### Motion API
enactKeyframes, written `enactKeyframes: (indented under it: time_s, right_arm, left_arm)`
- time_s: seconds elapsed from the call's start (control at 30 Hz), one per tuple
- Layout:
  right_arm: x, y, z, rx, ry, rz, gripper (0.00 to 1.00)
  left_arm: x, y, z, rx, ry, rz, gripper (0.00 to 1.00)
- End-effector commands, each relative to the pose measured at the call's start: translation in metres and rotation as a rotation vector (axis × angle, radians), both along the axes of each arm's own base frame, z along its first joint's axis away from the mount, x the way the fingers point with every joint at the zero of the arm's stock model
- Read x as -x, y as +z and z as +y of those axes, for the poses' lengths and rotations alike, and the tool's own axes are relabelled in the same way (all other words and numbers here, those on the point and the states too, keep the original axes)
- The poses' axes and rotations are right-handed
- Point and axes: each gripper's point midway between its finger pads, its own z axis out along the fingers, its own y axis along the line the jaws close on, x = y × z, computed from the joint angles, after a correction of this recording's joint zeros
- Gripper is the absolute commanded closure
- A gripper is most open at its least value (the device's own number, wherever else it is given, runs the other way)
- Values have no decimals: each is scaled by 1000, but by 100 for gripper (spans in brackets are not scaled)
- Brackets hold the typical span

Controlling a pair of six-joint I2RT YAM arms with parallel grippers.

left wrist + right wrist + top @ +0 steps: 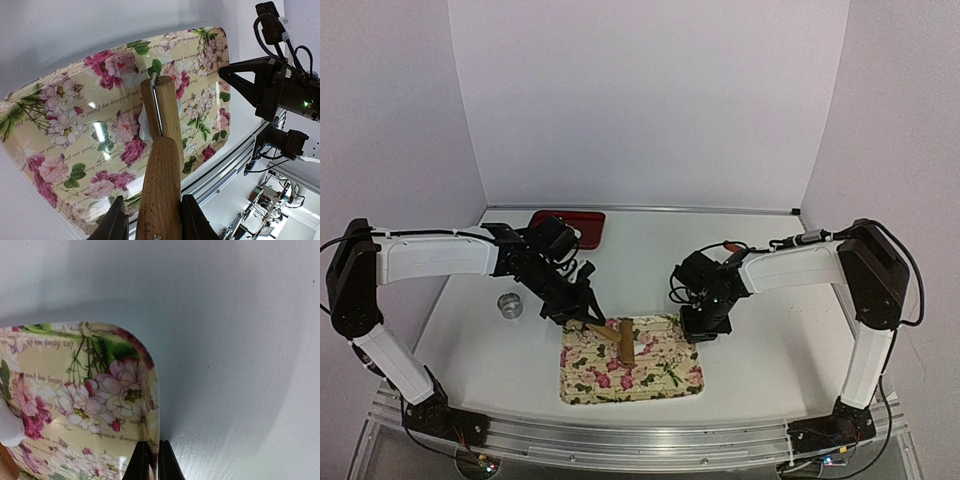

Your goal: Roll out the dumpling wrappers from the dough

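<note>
Dough (144,125) mid floral tray (60,125), under rolling pin (162,150). Pin long axis runs straight away from left jaws, which grip its handle. Right jaws pinched shut on tray rim, away from dough.

Top camera overlooks the table (770,360); both wrist cameras closely share the floral tray (665,380).

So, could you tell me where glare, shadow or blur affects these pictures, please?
Left wrist: glare spots on the floral tray, the room beyond blurred; right wrist: a broad soft shadow across the table, the dough at the left edge out of focus; top external: even light, slightly soft.
</note>
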Motion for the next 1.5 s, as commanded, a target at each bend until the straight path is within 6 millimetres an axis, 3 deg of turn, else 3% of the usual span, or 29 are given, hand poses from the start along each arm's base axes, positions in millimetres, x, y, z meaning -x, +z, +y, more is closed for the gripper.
enactKeyframes:
  time_s: [0.0, 0.8, 0.97, 1.1, 1.27, 1.47]
  right_arm:
    - [1, -7, -5, 67, 3, -16, 100]
    - [-2, -6, -7, 83, -5, -36, 100]
    - [-3, -6, -7, 86, -4, -37, 100]
    - [-2, -6, -8, 90, -5, -34, 100]
    - [-2, -6, -9, 92, -8, -32, 100]
    - [-2, -7, -7, 91, -4, -29, 100]
  left_arm:
    - [-7, -12, -5, -54, 23, -24, 100]
    - [-6, -34, -14, -138, -18, -37, 100]
    - [-11, -16, -21, -94, -21, -65, 100]
    - [-16, 20, -28, -34, -6, -102, 100]
    - [-16, 58, -21, -3, 36, -133, 100]
    - [-10, 67, -7, -20, 61, -122, 100]
